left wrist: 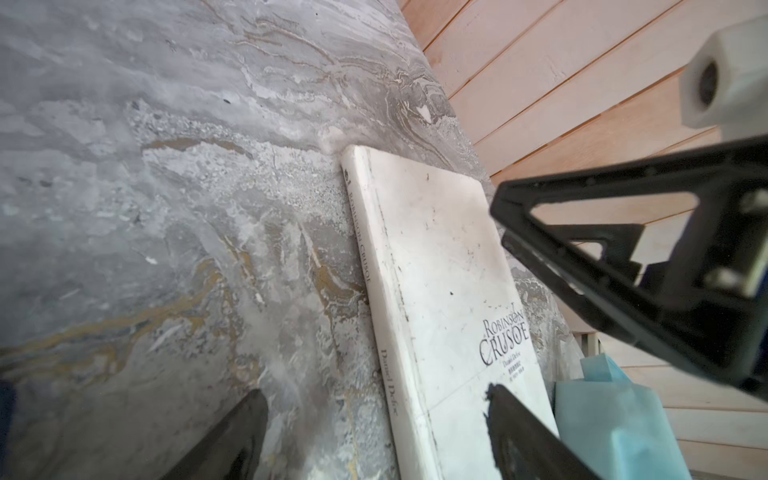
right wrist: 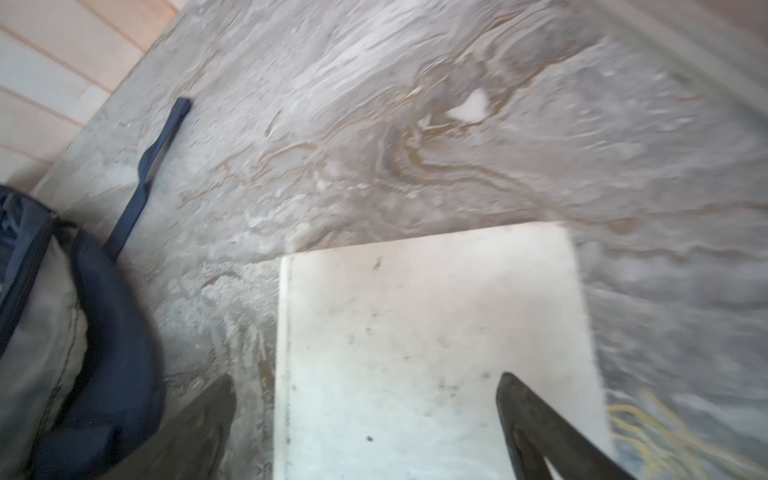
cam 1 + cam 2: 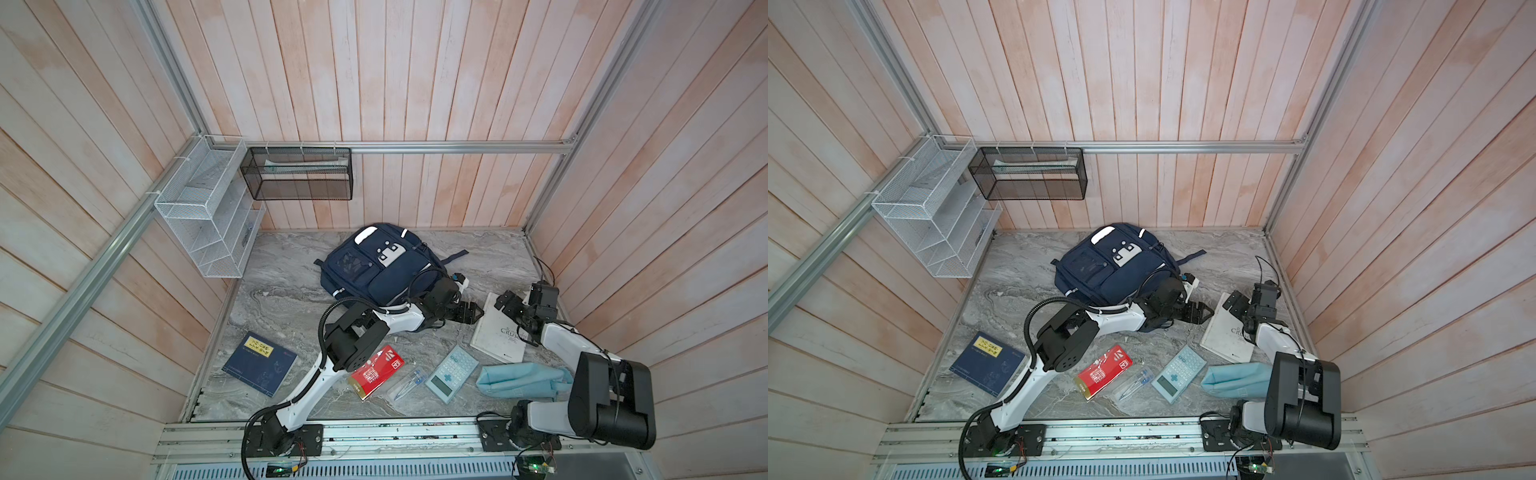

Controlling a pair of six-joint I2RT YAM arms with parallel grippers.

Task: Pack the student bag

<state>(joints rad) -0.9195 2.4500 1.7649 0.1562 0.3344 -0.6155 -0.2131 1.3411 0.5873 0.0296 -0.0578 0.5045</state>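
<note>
A navy student bag [image 3: 382, 266] lies front-up on the bench [image 3: 291, 291], midway along its back edge. Grey lining in the blurred right wrist view suggests its main compartment may be open. Packing seems hardly begun. A blue book [image 3: 259, 361], red packet [image 3: 376, 372], clear pen case [image 3: 409, 382], calculator [image 3: 451, 374] and light-blue pouch [image 3: 519, 380] lie out along the front edge. A white book [image 3: 498, 336] lies near the right edge, just beside the bag. The left gripper [image 3: 478, 313] is spread by its spine and the right gripper [image 3: 505, 305] is spread wide above its cover. Neither holds anything.
</note>
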